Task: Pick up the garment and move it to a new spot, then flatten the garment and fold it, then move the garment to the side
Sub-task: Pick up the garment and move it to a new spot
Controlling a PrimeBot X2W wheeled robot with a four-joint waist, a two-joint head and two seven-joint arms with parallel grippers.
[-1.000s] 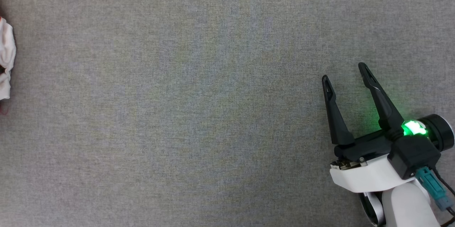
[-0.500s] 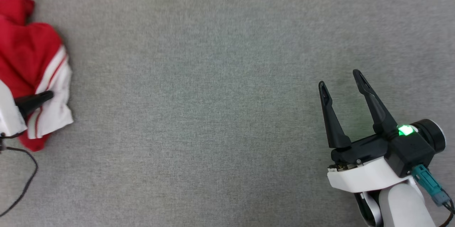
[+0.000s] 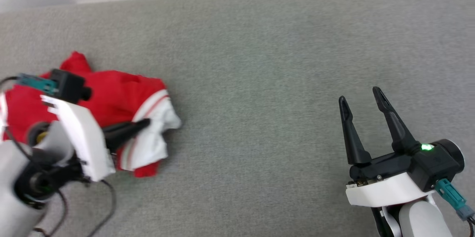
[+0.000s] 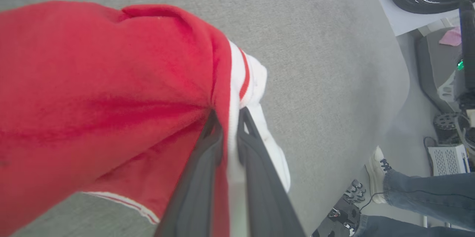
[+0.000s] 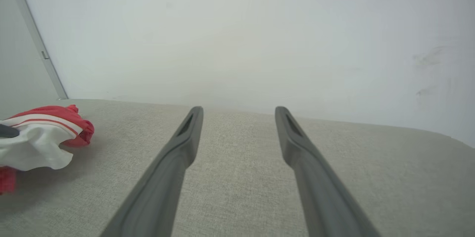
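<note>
**A:** What is seen in the head view?

**B:** A red shirt (image 3: 118, 96) is seen crumpled on the left part of a grey fabric surface (image 3: 259, 81). Its white sleeve (image 3: 154, 144), edged with red-and-white stripe trim, is turned toward the middle. The left gripper (image 3: 146, 122) is laid over the shirt, with its fingers drawn close together at the striped edge. The right gripper (image 3: 359, 94) is held at the lower right, well apart from the shirt. Its fingers are spread wide and nothing is held between them. A green light (image 3: 426, 147) is lit on its wrist.

**A:** And what is shown in the left wrist view?

**B:** A fold of the shirt, red cloth beside a white band, is pinched between the two dark fingers, so the shirt is gripped. Most of the cloth is bunched to the left of the fingers. Past the rounded corner of the surface, a person's legs in jeans (image 4: 426, 192) and a white shoe (image 4: 375, 172) are seen on the floor.

**A:** And the right wrist view?

**B:** The two fingers are shown set wide apart above the surface, with nothing between them. The shirt is seen at the far left edge, with its white end held above the surface by the left gripper. A pale wall (image 5: 237, 36) is seen behind the surface.
</note>
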